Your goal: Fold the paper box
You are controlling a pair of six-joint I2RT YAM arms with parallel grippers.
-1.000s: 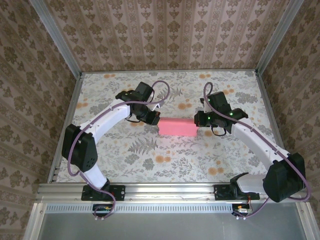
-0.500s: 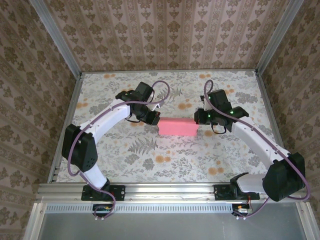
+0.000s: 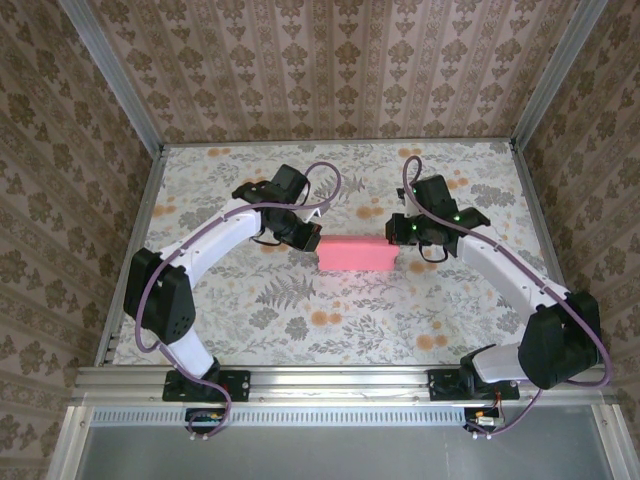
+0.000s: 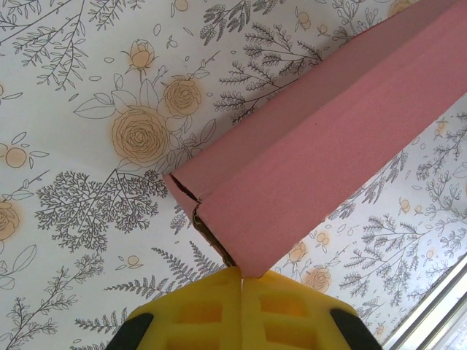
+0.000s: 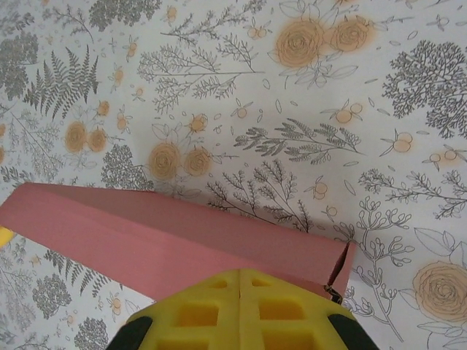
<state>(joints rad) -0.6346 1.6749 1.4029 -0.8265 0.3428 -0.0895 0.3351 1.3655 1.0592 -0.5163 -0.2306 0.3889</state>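
- The paper box [image 3: 355,254] lies flat at about the middle of the table [image 3: 300,325], well apart from all four edges. It is folded into a closed pink rectangle, with its long side running roughly parallel to the near edge.
- The left gripper [image 3: 310,238] sits at the box's left end, and the right gripper [image 3: 396,232] sits at its right end, so the box lies between the two.
- In the left wrist view, the left gripper [image 4: 241,286] has its yellow fingers [image 4: 201,313] pressed together with only a thin seam between them. Nothing is clamped between them. The tips touch the lower corner of the box [image 4: 328,146] at its end.
- That end of the box shows a small split where two card edges meet, with a brown raw edge visible.
- In the right wrist view, the right gripper [image 5: 239,286] is likewise fully closed, yellow pads [image 5: 284,313] together and empty. The tips lie against the box's [image 5: 146,226] long pink side near its end.
- At that end, a flap edge stands slightly ajar.
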